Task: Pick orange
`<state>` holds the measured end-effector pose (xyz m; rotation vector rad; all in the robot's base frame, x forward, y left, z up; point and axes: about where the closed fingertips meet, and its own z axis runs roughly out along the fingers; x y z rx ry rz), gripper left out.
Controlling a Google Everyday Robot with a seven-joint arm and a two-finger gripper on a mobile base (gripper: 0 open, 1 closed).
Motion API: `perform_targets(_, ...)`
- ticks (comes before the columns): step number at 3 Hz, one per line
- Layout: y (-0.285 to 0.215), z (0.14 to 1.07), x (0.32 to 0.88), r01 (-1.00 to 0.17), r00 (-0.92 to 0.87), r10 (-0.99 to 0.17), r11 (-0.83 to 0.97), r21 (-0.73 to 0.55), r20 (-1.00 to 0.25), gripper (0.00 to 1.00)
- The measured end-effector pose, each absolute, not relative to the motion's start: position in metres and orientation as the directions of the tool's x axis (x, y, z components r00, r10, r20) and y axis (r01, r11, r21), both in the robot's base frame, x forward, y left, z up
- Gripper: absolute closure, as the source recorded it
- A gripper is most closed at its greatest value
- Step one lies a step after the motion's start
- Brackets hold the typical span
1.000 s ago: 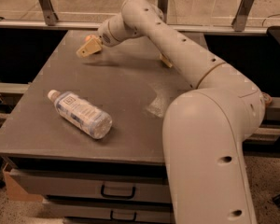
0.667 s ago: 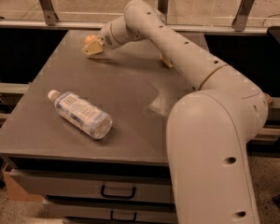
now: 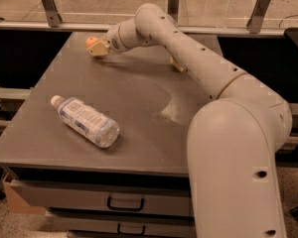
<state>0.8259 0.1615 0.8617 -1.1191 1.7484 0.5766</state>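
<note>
The orange (image 3: pixel 91 41) is a small round fruit near the far left edge of the grey table (image 3: pixel 139 108). My gripper (image 3: pixel 97 48) is at the end of the arm stretched across the table. Its tan tip is right against the orange on the orange's near right side. Part of the orange is hidden behind the gripper tip. I cannot see whether the orange is held.
A clear plastic bottle (image 3: pixel 87 121) lies on its side at the table's front left. A small tan object (image 3: pixel 177 65) peeks out from under the arm at the back. Metal rail posts (image 3: pixel 47 4) stand behind the table. Drawers (image 3: pixel 124 202) are below the front edge.
The gripper has stayed at the far left part of the table, and the orange still shows at its tip. The bottle has not moved.
</note>
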Motion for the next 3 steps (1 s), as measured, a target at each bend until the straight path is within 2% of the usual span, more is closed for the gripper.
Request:
perform_targets(1,0.153,0.896,0.805,-0.897,-0.076,-0.371,0.430,-0.099,-0.925,1.00)
perform_targets(2,0.126,0.935,0.766,-0.929,-0.009,-0.312,0.353,-0.108,-0.950,1.00)
perform_targets(3,0.117,0.935,0.761,-0.934,-0.003,-0.308,0.342,-0.108,-0.951,1.00)
